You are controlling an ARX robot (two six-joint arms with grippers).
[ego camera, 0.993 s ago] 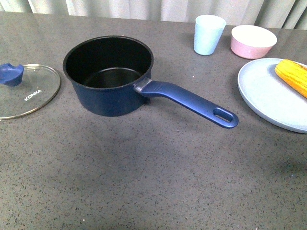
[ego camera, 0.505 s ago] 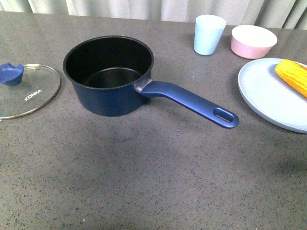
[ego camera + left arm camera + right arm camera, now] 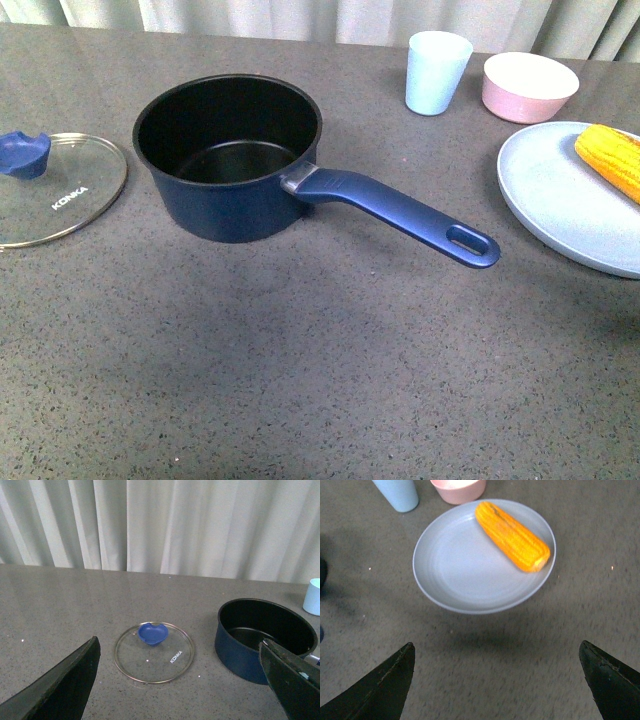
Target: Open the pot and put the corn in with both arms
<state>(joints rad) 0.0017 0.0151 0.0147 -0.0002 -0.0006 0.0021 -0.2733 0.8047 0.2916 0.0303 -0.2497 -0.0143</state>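
pot (image 3: pixel 225 205): upright on the grey table (image 3: pixel 320 380), uncovered, nothing inside; handle points toward the plate.
lid (image 3: pixel 60 190): glass, lying flat on the table left of the pot, not touching it.
corn (image 3: pixel 608 160): lying on the pale blue plate (image 3: pixel 560 215) — well right of the pot.
left gripper (image 3: pixel 178 641): jaws spread wide, holding nothing; faces lid and pot.
right gripper (image 3: pixel 496 644): jaws spread wide, empty — above the table near the plate.
other items: blue cup (image 3: pixel 436 72) and pink bowl (image 3: pixel 530 86) behind the plate.

Clear glass lid (image 3: pixel 55 190), matt speckled stone-like tabletop (image 3: pixel 320 380), smooth pot (image 3: pixel 228 158).
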